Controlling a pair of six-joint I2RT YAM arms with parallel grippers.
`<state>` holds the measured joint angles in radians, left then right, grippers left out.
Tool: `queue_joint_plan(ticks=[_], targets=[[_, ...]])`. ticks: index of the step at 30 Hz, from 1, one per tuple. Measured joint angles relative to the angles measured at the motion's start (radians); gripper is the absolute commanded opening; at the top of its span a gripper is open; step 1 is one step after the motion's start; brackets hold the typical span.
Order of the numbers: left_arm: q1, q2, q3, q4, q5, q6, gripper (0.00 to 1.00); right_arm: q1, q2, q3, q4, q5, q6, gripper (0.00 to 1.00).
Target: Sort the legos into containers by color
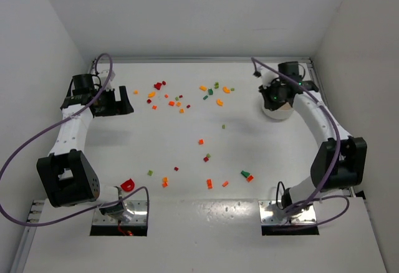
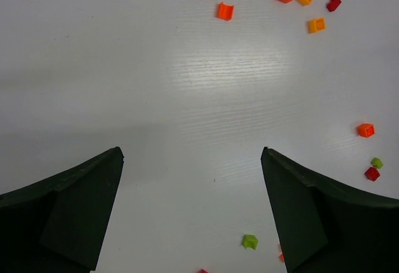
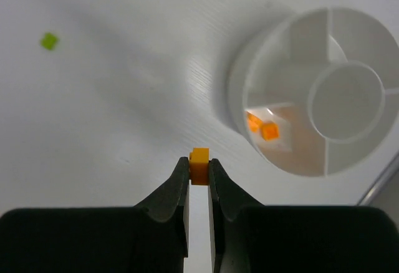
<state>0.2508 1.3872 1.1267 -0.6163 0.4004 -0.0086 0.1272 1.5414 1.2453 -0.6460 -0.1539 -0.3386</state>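
Orange brick pinched in my right fingers, just beside the dish: the drop into the orange section is the step in hand.

At the upper left of the overhead view my left gripper (image 1: 115, 101) has its fingers spread wide and grasps nothing, above bare table (image 1: 249, 161). In the middle many legos (image 1: 201, 141) lie scattered, so I judge that most of the sorting is not done. At the right my right gripper (image 3: 199, 170) is clenched on a small orange brick (image 3: 199, 156), at the lower left of the white dish (image 3: 237, 83), whose nearest compartment (image 3: 293, 145) holds two orange bricks (image 3: 262, 126). Next I must, I think, carry the brick over the rim and release it there. The room to the left is open; the side wall (image 1: 355, 67) stands near on the right.
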Motion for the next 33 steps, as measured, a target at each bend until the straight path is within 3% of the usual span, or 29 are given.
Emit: queue_joint_plan(ticks=[9, 21, 31, 33], targets=[[0.000, 0.000, 0.000, 0.007, 0.005, -0.004, 0.99, -0.238, 0.047, 0.049, -0.055, 0.021, 0.055, 0.03], [0.000, 0.000, -0.004, 0.022, 0.003, -0.004, 0.99, -0.284, 0.182, 0.108, -0.068, 0.021, 0.096, 0.04], [0.000, 0.000, -0.006, 0.027, -0.002, -0.004, 0.99, -0.288, 0.224, 0.122, -0.039, 0.045, 0.119, 0.37], [0.000, 0.000, -0.006, 0.027, -0.003, -0.004, 0.99, -0.288, 0.226, 0.128, -0.035, 0.048, 0.127, 0.39]])
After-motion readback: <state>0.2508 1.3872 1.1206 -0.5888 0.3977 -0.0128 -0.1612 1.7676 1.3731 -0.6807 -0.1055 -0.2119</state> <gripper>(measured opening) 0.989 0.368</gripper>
